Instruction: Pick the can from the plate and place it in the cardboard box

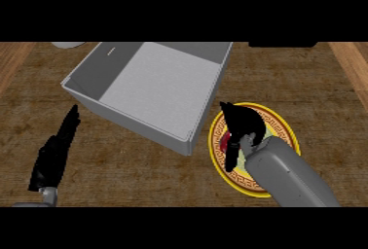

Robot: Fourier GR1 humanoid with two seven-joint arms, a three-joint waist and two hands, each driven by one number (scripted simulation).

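The can (231, 142) is being grasped by the right hand (241, 124) over the plate (277, 127); transfer to the adjacent cardboard box (155, 82) is pending.

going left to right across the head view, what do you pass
left hand → cardboard box → plate, with the right hand over it

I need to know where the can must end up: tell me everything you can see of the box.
The box is a grey, open-topped container with thin upright walls and a flat paler floor, nothing visible inside. It sits on the wooden counter, turned at an angle, its near corner beside the yellow-rimmed plate. Neither hand touches it; its far edge is cut off by the view's top.
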